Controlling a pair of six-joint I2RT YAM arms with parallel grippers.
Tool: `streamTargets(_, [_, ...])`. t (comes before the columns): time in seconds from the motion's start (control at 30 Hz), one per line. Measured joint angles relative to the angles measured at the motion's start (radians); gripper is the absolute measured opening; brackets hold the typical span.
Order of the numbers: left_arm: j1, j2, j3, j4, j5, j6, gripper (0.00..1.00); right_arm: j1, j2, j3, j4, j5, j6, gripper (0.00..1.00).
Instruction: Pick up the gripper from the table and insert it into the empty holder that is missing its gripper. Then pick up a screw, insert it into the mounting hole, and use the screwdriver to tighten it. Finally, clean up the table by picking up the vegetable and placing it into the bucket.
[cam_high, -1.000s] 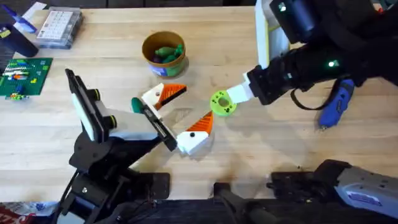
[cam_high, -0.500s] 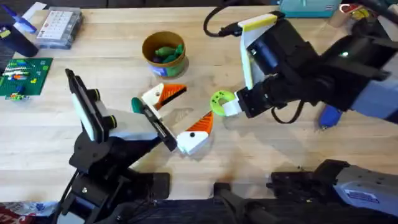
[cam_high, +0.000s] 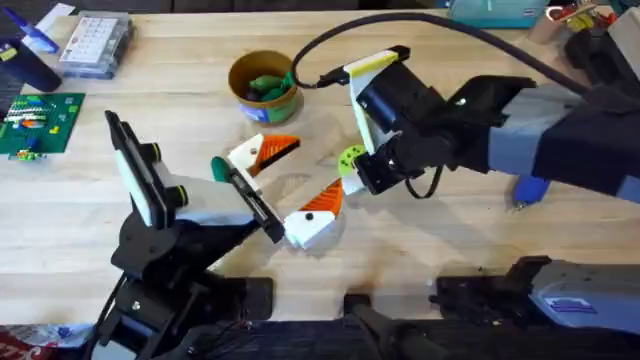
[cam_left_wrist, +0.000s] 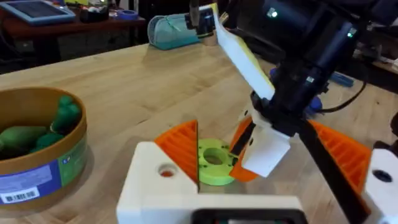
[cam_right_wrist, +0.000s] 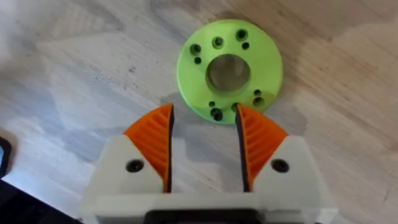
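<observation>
A round green mounting part with screw holes, lying flat on the table (cam_high: 420, 240) (below and right of the bucket (cam_high: 263, 85)), is seen just ahead of the right gripper (cam_right_wrist: 204, 134), whose orange pads are spread and empty.

Light wooden bench in a cluttered workroom

The bench (cam_high: 200, 110) is pale wood with visible grain, evenly lit, with soft shadows on its surface. At its far left corner lie a clear plastic compartment box (cam_high: 95, 45) and a green circuit board (cam_high: 38, 122). At the far edge, the left wrist view shows a teal mesh organiser (cam_left_wrist: 169, 31) and, beyond it, a dark desk carrying a tablet (cam_left_wrist: 38, 10).
</observation>
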Motion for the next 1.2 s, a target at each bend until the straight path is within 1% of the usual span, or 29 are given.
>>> streamTargets(0.2, [0.000, 0.000, 0.000, 0.000, 0.000, 0.000, 0.992, 0.000, 0.007, 0.000, 0.024, 0.001, -0.008, 0.529])
streamTargets(0.33, [0.000, 0.000, 0.000, 0.000, 0.000, 0.000, 0.992, 0.000, 0.007, 0.000, 0.024, 0.001, -0.011, 0.481])
streamTargets(0.47, [0.000, 0.000, 0.000, 0.000, 0.000, 0.000, 0.992, 0.000, 0.007, 0.000, 0.020, 0.001, -0.012, 0.388])
streamTargets(0.73, [0.000, 0.000, 0.000, 0.000, 0.000, 0.000, 0.992, 0.000, 0.013, -0.001, 0.012, 0.001, -0.013, 0.362])
streamTargets(0.83, [0.000, 0.000, 0.000, 0.000, 0.000, 0.000, 0.992, 0.000, 0.013, 0.000, 0.006, 0.007, -0.016, 0.253])
streamTargets(0.87, [0.000, 0.000, 0.000, 0.000, 0.000, 0.000, 0.992, 0.000, 0.013, 0.000, 0.003, 0.009, -0.016, 0.201])
streamTargets(0.93, [0.000, 0.000, 0.000, 0.000, 0.000, 0.000, 0.992, 0.000, 0.013, 0.000, 0.001, 0.011, -0.016, 0.171])
streamTargets(1.07, [0.000, 0.000, 0.000, 0.000, 0.000, 0.000, 0.992, 0.000, 0.013, 0.000, -0.003, 0.013, -0.016, 0.073])
streamTargets(1.1, [0.000, 0.000, 0.000, 0.000, 0.000, 0.000, 0.992, 0.000, 0.013, 0.000, -0.005, 0.013, -0.018, 0.032])
streamTargets(1.13, [0.000, 0.000, 0.000, 0.000, 0.000, 0.000, 0.992, 0.000, 0.013, 0.000, -0.007, 0.012, -0.016, 0.013])
streamTargets(1.2, [0.000, 0.000, 0.000, 0.000, 0.000, 0.000, 0.992, 0.000, 0.013, 0.000, -0.008, 0.012, -0.016, 0.005])
